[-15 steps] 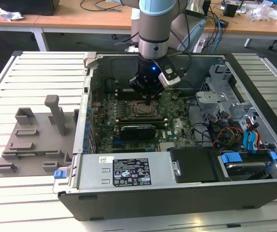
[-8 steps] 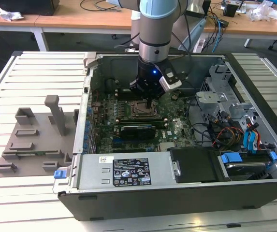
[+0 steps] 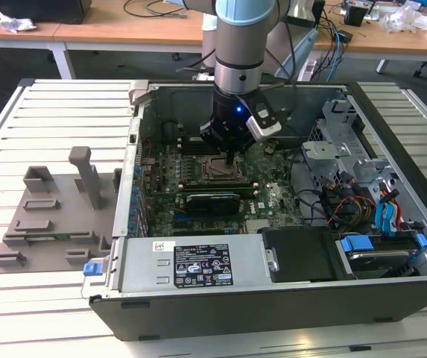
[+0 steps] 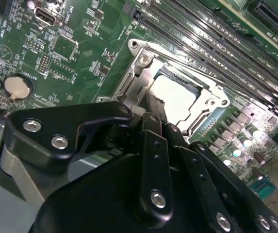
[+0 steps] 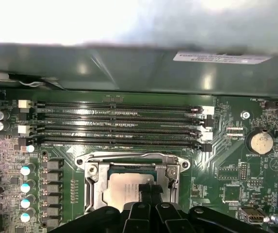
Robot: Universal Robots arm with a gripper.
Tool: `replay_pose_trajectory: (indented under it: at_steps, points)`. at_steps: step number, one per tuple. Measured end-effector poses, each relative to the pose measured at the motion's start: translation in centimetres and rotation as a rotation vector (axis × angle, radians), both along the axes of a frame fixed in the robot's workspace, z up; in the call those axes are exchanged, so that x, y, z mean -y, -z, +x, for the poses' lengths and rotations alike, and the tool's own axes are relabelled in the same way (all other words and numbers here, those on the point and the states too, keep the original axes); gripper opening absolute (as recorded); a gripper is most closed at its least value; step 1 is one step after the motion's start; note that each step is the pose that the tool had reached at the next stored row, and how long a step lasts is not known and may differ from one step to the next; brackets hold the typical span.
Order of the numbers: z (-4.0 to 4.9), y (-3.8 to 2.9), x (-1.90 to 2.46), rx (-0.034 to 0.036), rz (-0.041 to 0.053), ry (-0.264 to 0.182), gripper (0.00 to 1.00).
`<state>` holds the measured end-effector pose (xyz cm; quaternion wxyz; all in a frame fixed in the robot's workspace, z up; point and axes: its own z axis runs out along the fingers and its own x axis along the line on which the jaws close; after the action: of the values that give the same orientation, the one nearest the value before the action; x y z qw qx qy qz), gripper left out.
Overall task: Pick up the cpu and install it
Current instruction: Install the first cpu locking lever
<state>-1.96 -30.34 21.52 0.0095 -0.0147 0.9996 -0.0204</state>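
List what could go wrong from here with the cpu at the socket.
1. The cpu lies inside the metal socket frame with the gripper right over it; a slightly tilted or offset seat could harm the contacts beneath.
2. The frame sits tight around the chip, so a sideways drift of the gripper may knock it.
3. The memory slots run beside the socket, leaving little room on that side.
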Motion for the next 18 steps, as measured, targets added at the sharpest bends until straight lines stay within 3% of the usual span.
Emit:
replay_pose_trajectory:
  at_steps: [12, 18]
  points:
    - [0.00, -1.63, 0.00, 0.0000, -0.0021, 0.000, 0.11]
    - [0.00, -1.78, 0.00, 0.0001, -0.0021, 0.000, 0.11]
